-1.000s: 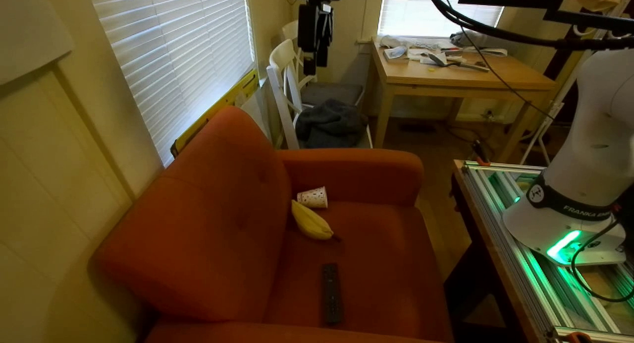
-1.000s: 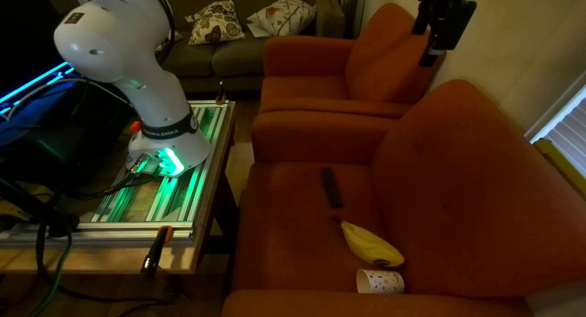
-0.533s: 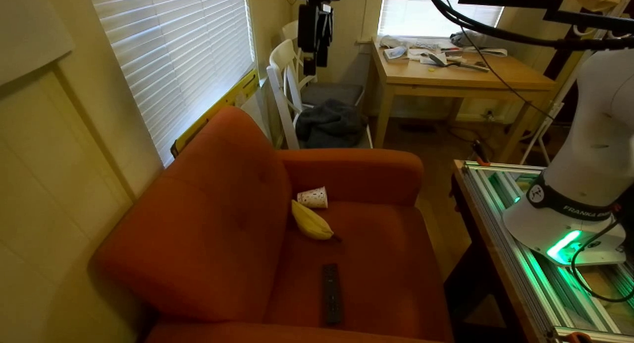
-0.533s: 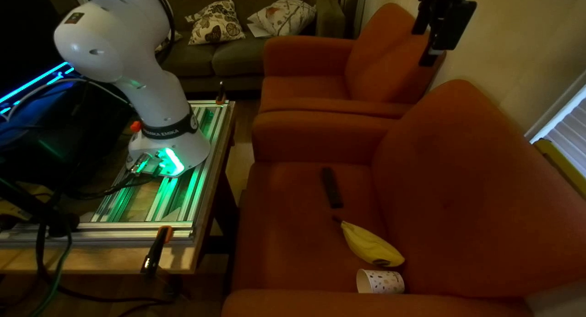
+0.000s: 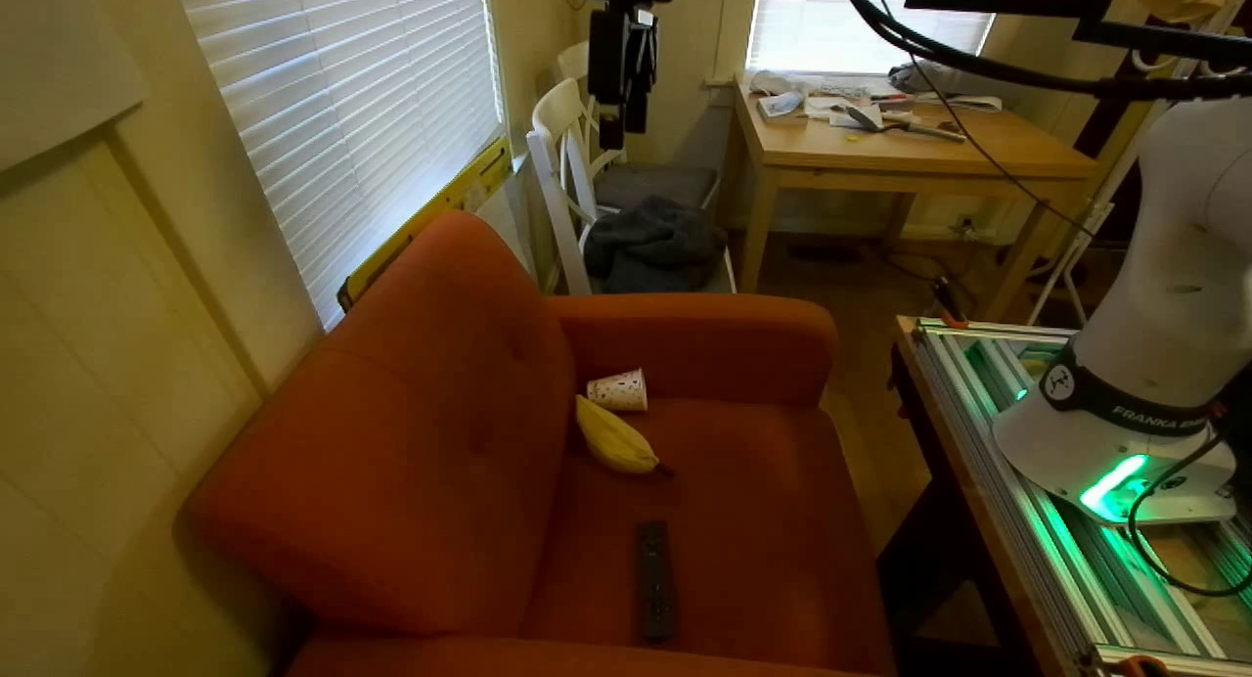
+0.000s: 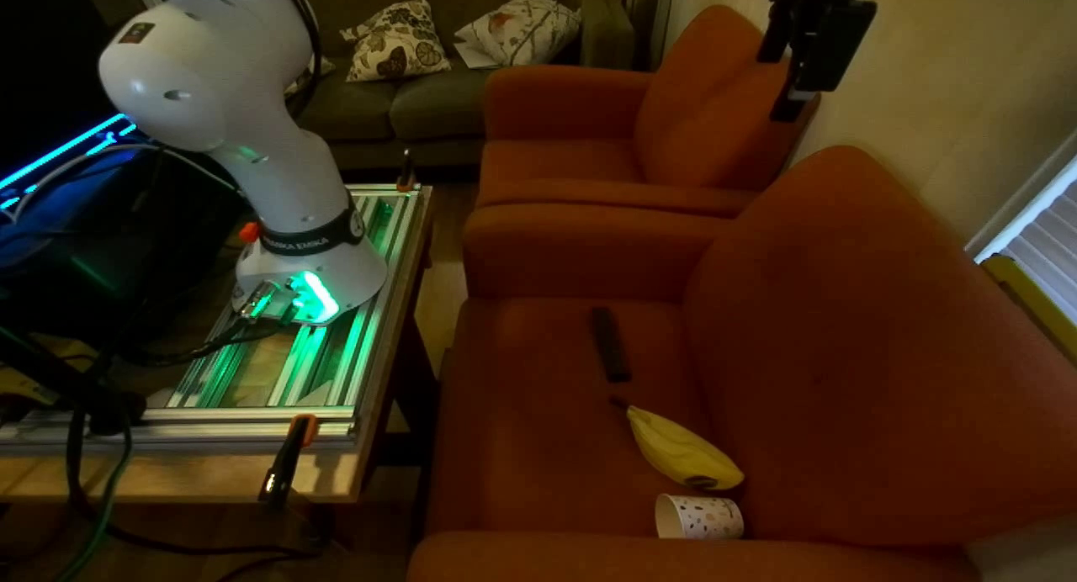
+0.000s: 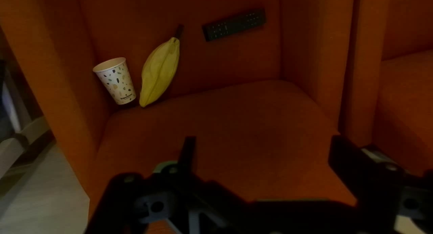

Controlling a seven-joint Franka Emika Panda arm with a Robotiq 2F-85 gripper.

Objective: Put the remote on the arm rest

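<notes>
a table [image 5: 900, 156] stands at two o'clock in an exterior view, the gripper [image 5: 623, 129] pointing down at twelve. in an exterior view, the arm [image 6: 265, 157] rises at ten. wrist view: fingers [image 7: 187, 156] spread, the remote [image 7: 234, 25] at twelve on the seat [image 7: 233, 63], near an arm rest [image 7: 314, 41].
</notes>
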